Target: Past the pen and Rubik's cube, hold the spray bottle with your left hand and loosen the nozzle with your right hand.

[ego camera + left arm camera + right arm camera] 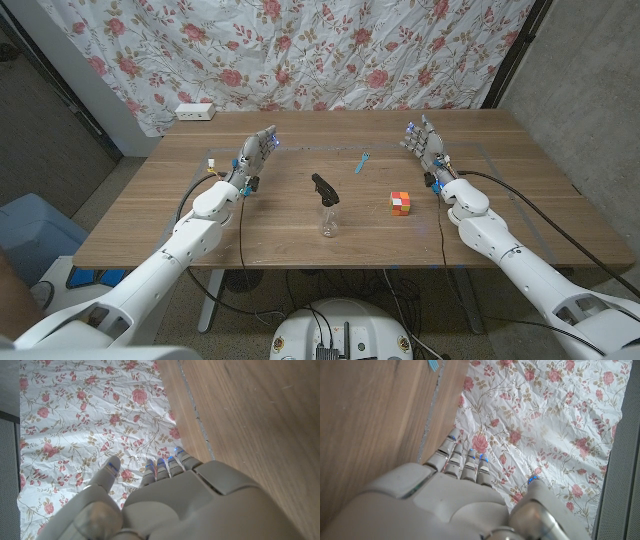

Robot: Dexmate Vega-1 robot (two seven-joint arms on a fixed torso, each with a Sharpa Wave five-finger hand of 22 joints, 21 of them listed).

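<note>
Robot hands open, fingers extended.

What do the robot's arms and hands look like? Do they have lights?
Both arms are smooth, rounded white shells with black cables looping alongside. The left hand and right hand are pale grey, and their fingers have small blue lights at the tips.

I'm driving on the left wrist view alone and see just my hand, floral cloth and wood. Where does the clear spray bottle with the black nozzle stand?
Observer: The clear spray bottle with the black nozzle stands upright mid-table, between both arms.
Operator: Is the right hand holding anything?
Observer: No, the right hand is open, fingers apart.
Operator: What lies nearby?
Observer: A multicoloured Rubik's cube sits on the bottle's right-arm side; a blue pen lies beyond, toward the cloth.
</note>
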